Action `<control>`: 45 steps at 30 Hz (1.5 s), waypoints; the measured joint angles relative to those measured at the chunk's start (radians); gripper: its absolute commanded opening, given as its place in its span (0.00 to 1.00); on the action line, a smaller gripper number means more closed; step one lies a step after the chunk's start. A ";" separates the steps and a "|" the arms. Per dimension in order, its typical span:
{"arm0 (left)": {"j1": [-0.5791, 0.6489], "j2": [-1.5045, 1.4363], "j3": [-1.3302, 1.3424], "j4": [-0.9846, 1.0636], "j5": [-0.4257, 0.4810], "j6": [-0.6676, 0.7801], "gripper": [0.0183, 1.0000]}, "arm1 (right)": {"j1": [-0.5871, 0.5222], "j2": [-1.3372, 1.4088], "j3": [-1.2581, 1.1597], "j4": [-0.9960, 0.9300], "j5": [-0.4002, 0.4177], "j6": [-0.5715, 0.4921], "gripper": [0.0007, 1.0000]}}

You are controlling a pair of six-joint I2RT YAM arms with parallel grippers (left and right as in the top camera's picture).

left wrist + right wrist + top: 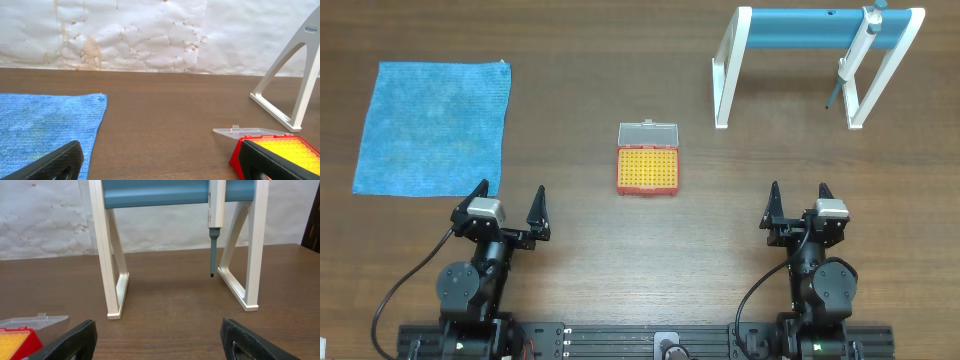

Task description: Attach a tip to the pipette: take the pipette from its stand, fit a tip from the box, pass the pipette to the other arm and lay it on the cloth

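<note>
The left end effector (512, 190) sits at the lower left of the top view. Its 2 fingers are spread wide, released and holding nothing, near the lower right corner of the blue cloth (433, 128). The right end effector (800, 188), at the lower right, is spread less wide and grips nothing. Between them, near the frame's centre, the tip box (647, 172) stands with its clear lid swung back. At the upper right, the pipette (855, 55) hangs tip-down on the stand (800, 28), beside its right leg. Everything rests on the brown table (620, 70).
</note>
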 measured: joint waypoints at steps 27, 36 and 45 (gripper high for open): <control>0.000 0.000 0.000 0.000 0.000 0.000 1.00 | 0.000 0.000 0.000 0.000 0.000 0.000 0.81; 0.000 0.000 0.000 0.000 0.000 0.000 1.00 | 0.000 0.185 0.040 -0.007 0.027 0.003 0.81; 0.000 0.000 0.000 0.000 -0.007 0.000 1.00 | -0.163 0.940 0.804 -0.163 0.020 -0.252 0.81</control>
